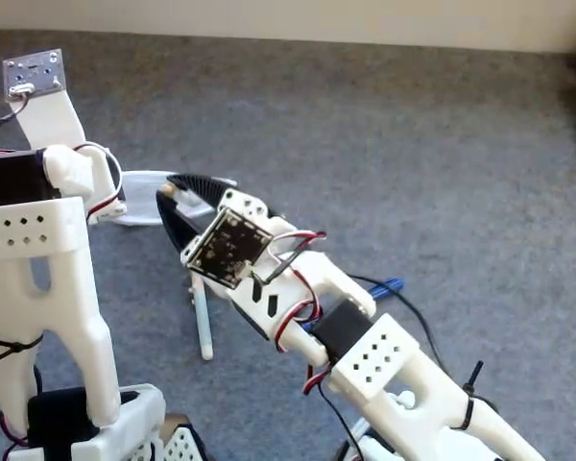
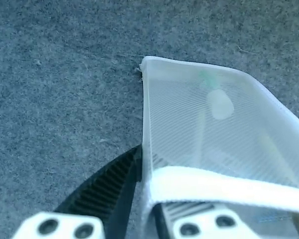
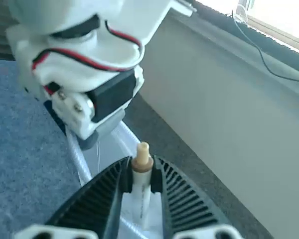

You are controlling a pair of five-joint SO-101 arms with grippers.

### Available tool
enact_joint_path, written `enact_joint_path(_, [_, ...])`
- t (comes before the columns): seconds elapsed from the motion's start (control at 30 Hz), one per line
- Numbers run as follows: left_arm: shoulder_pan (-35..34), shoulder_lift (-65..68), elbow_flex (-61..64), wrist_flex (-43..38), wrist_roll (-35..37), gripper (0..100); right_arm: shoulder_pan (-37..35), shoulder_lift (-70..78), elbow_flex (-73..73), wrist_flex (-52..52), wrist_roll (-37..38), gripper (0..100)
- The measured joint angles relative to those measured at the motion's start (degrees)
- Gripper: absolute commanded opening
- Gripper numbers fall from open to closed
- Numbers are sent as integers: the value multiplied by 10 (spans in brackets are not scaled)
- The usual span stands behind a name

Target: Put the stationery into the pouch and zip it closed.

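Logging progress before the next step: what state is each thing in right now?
pouch: rim clamped in left gripper
left gripper: shut on pouch
right gripper: shut on tan-tipped pen
tan-tipped pen: gripped, at the pouch
white pen: lying loose on table
blue pen: lying on table, partly under right arm

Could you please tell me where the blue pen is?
In the high view, the slim blue pen lies on the grey carpet, partly hidden under the white right arm.
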Motion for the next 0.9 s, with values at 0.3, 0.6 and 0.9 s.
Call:
enact_joint_path(0.3, [0,0,0,0,0,7,1,0,11,0,2,80])
enact_joint_path(0.6, [0,0,0,0,0,7,1,1,11,0,3,135])
enact_joint_path(0.9, [0,0,0,0,0,7,1,-40,12,9,3,135])
